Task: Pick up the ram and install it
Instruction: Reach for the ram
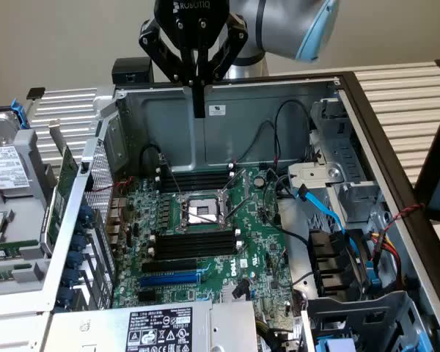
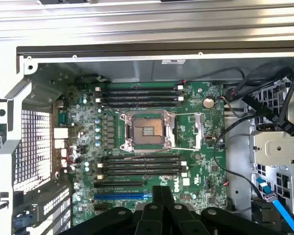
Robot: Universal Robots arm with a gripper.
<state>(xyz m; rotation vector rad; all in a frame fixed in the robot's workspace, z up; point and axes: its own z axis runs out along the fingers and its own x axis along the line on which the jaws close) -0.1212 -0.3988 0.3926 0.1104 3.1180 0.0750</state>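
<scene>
As it hangs above the motherboard point(image 1: 258, 242), the ROBOTIQ pincer point(image 1: 199, 110) is shut — holding nothing.

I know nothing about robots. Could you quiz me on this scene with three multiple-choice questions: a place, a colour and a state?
1. The silver socket sits: A between rows of black slots; B in a corner; C on the floor.
2. The long coloured slot is: A red; B blue; C yellow.
3. The jaws are: A wide open; B gripping a cable; C shut.
1 A: black slots flank it on two sides.
2 B: bright blue against the green board.
3 C: they meet, nothing between.
</scene>
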